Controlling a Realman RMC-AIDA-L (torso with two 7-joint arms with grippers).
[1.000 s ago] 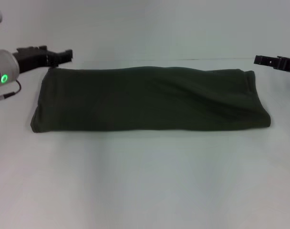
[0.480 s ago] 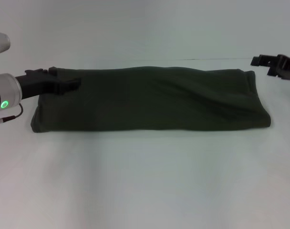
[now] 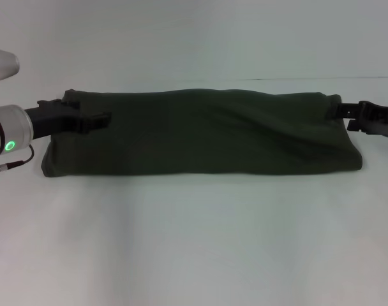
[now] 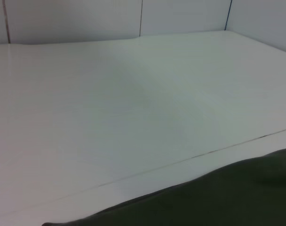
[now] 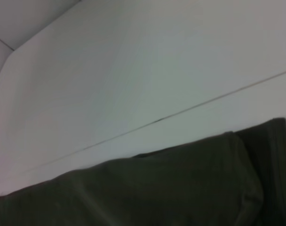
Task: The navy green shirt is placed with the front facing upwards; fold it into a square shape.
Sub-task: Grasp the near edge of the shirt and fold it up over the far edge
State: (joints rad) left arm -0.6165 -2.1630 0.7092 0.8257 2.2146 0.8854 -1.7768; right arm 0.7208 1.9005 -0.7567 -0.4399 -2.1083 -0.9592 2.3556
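Observation:
The navy green shirt (image 3: 207, 134) lies on the white table as a long dark olive band, running left to right, with no lettering showing. My left gripper (image 3: 95, 119) reaches in from the left, low over the band's left end near its far edge. At the shirt's far right corner sits my right gripper (image 3: 339, 109), coming in from the right. The left wrist view shows only a strip of the shirt (image 4: 218, 197) below bare table. In the right wrist view the shirt's (image 5: 157, 193) far edge and a folded corner fill the lower part.
The white table (image 3: 194, 242) stretches wide in front of the shirt and behind it. A thin seam line (image 5: 180, 113) crosses the tabletop just beyond the shirt's far edge. White wall panels (image 4: 180, 16) stand at the back.
My left gripper has come down and rightward from beyond the shirt's far left corner onto its left end. The right gripper has dropped and moved leftward to the far right corner.

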